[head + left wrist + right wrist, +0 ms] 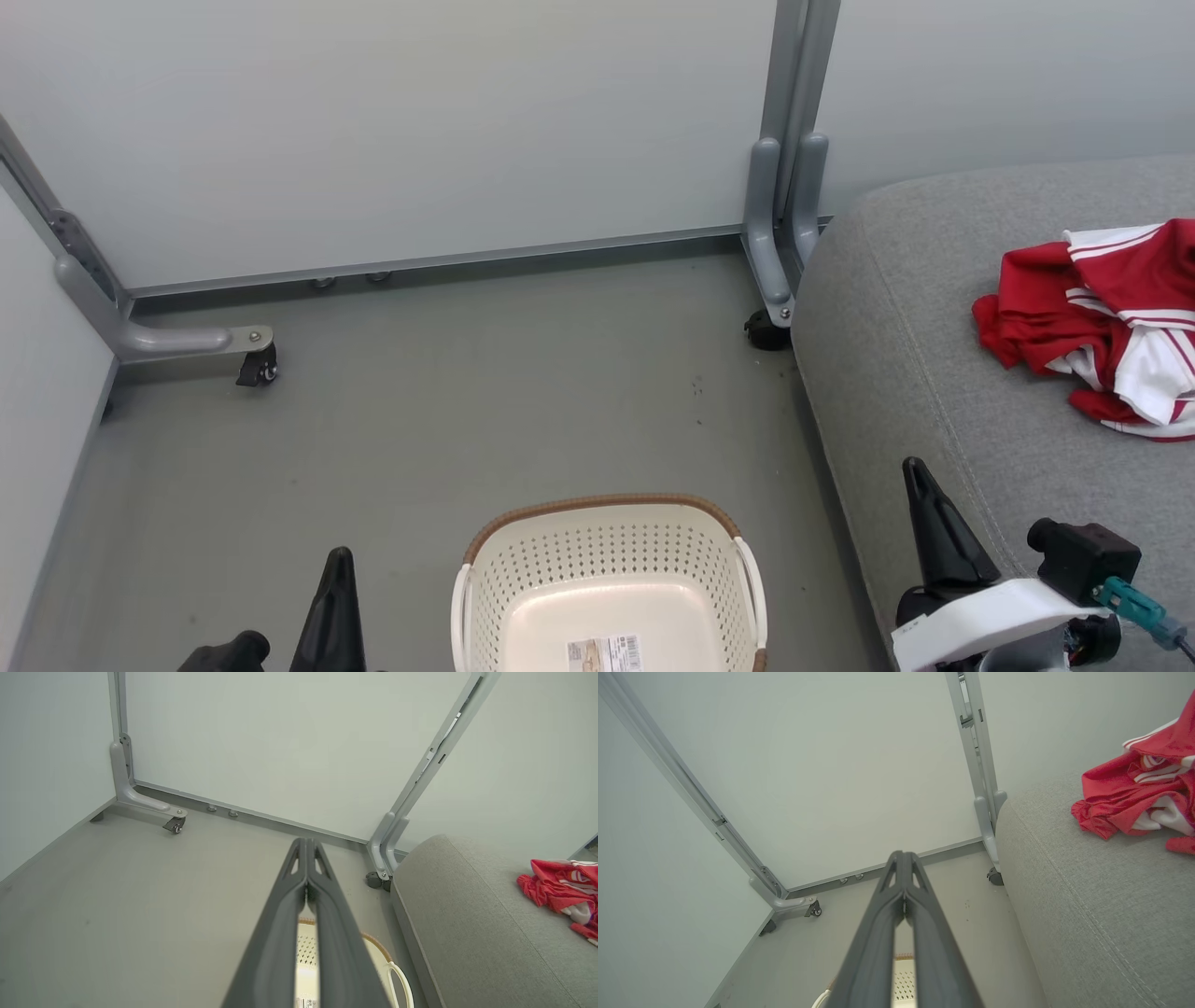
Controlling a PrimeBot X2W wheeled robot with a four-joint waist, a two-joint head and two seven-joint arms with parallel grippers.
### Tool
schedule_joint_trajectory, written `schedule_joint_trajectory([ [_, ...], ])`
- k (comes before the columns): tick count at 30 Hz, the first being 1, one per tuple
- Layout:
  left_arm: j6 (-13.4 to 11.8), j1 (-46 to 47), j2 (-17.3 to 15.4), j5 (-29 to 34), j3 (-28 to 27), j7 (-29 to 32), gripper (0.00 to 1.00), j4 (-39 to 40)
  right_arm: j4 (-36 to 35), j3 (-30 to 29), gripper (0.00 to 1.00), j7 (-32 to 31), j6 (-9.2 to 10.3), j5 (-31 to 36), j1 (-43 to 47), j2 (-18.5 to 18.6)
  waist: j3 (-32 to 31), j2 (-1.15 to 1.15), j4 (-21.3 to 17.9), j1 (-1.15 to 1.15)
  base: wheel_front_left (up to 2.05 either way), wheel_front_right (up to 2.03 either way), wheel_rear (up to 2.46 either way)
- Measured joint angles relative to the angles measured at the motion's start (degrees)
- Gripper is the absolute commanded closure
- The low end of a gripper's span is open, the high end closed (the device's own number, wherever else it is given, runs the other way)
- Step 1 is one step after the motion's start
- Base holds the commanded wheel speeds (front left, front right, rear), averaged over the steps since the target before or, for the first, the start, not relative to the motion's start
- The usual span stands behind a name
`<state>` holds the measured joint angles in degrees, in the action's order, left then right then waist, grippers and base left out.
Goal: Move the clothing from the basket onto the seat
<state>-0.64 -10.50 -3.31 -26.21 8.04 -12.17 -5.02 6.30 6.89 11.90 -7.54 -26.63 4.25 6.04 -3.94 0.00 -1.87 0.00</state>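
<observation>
Both my tools are pressed together, pinching nothing: left tool [338,560] at 7 o'clock in the head view, right tool [917,471] at 5 o'clock beside the seat [934,373]. The clothing [1102,327] lies heaped on the seat, at 2 o'clock from my right tool, the nearer one, its long axis roughly 12 to 6. The head view shows the basket's [597,546] bare bottom; the wrist views give a sliver of it. The heap runs off-frame, so perhaps more lies beyond.

Tapered black right pincer [915,469], white wrist shell [980,611]
</observation>
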Motion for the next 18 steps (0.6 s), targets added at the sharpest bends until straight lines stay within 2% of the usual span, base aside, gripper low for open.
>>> schedule_joint_trajectory([
  [18, 2.01, 3.95, -0.97, -16.99, -2.09, 3.38, 1.00, -2.61, 1.82, -2.14, 1.00, -3.50, 0.01, -16.59, -2.31, 0.00, 0.65, 0.00, 0.30, 0.00, 0.00, 0.00, 0.00],
])
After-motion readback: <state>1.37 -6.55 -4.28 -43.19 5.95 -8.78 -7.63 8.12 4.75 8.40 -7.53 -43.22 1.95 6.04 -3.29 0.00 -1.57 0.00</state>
